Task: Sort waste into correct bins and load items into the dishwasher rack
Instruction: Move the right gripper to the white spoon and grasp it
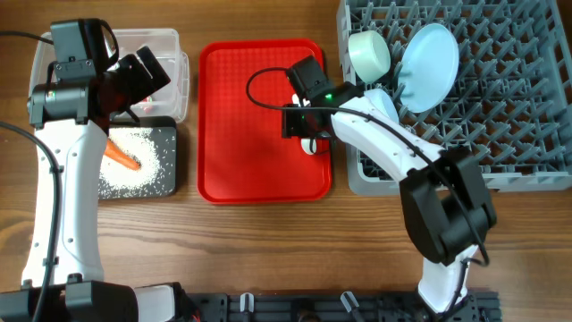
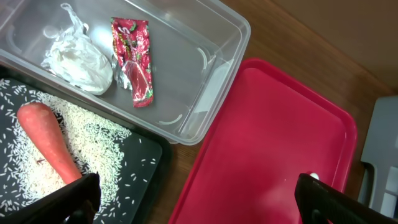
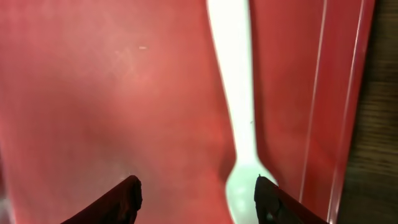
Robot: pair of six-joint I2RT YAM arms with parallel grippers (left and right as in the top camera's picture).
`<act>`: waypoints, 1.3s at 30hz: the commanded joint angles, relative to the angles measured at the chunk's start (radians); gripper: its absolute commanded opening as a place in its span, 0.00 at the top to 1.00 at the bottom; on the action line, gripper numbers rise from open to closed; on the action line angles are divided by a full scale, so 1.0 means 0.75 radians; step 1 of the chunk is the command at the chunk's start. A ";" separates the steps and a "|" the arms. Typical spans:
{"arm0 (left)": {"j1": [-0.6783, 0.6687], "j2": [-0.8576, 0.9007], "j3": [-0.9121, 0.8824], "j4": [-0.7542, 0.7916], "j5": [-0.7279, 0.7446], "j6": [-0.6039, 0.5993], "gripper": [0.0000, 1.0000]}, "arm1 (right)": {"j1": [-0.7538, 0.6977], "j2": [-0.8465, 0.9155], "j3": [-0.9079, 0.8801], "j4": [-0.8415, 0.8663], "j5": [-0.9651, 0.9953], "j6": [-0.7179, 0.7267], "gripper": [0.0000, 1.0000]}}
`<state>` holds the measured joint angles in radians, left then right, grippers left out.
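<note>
My left gripper (image 1: 150, 79) (image 2: 199, 208) is open and empty, hovering over the clear tub (image 1: 170, 40) (image 2: 211, 74), which holds a crumpled white tissue (image 2: 78, 59) and a red snack wrapper (image 2: 134, 59). The black tray (image 1: 165, 183) (image 2: 140, 158) holds loose rice (image 1: 138, 152) (image 2: 106, 134) and an orange carrot (image 1: 121, 158) (image 2: 50, 140). My right gripper (image 1: 307, 139) (image 3: 196, 202) is open, low over the white spoon (image 3: 239, 93) on the red serving tray (image 1: 259, 116); the spoon's bowl lies by the right finger. The grey rack (image 1: 509, 116) holds a mint bowl (image 1: 368, 54) and a pale blue plate (image 1: 429, 63). No brown lump or yellow cup shows.
The red serving tray (image 2: 267, 137) (image 3: 93, 93) lies between the bins and the rack. Its raised right rim (image 3: 336, 93) runs close beside the spoon, with wooden table (image 3: 379, 124) beyond. My right arm crosses the rack's front left corner.
</note>
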<state>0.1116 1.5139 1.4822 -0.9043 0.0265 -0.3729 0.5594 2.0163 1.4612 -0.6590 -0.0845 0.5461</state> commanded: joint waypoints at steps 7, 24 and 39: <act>0.006 0.009 0.006 0.003 -0.013 -0.003 0.00 | -0.021 0.112 0.001 0.069 0.100 0.042 0.46; 0.006 0.009 0.006 0.003 -0.013 -0.003 0.00 | -0.032 0.163 0.002 0.108 0.101 0.080 0.86; 0.006 0.009 0.006 0.003 -0.013 -0.003 0.00 | -0.033 0.097 0.028 0.143 -0.135 -0.024 0.96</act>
<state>0.1116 1.5139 1.4822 -0.9043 0.0265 -0.3729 0.5339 2.1139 1.4677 -0.5510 -0.1184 0.5838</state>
